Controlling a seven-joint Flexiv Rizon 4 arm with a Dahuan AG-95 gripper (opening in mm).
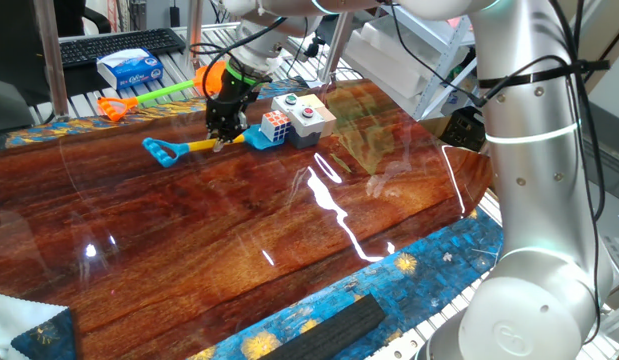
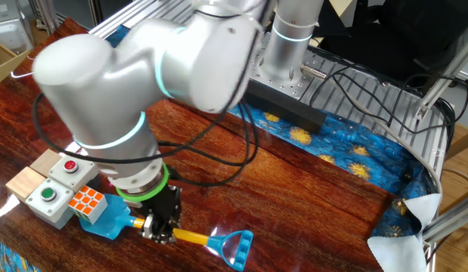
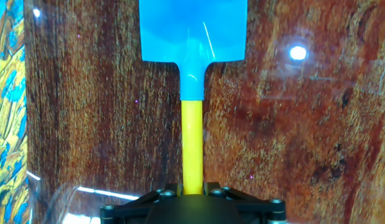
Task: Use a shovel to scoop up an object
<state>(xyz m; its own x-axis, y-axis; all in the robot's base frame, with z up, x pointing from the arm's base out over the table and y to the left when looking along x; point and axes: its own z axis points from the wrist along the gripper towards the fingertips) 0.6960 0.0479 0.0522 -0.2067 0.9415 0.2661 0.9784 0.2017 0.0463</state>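
The shovel has its handle raised off the wooden table, with a light-blue blade (image 1: 259, 137), a yellow shaft (image 1: 201, 145) and a blue D-handle (image 1: 161, 150). My gripper (image 1: 225, 136) is shut on the yellow shaft just behind the blade. In the other fixed view the gripper (image 2: 159, 231) holds the shaft (image 2: 190, 237) between blade (image 2: 109, 221) and handle (image 2: 234, 248). The Rubik's cube (image 1: 276, 127) sits at the blade's front, on or against it; I cannot tell which. It also shows in the other fixed view (image 2: 87, 204). The hand view shows the blade (image 3: 192, 31) and shaft (image 3: 192, 146); the cube is out of frame there.
A beige box with red and green buttons (image 1: 305, 117) stands right behind the cube, also seen in the other fixed view (image 2: 56, 185). An orange and green toy shovel (image 1: 154, 97) lies at the table's far edge. A tissue pack (image 1: 129, 68) and a keyboard (image 1: 119, 43) lie beyond it.
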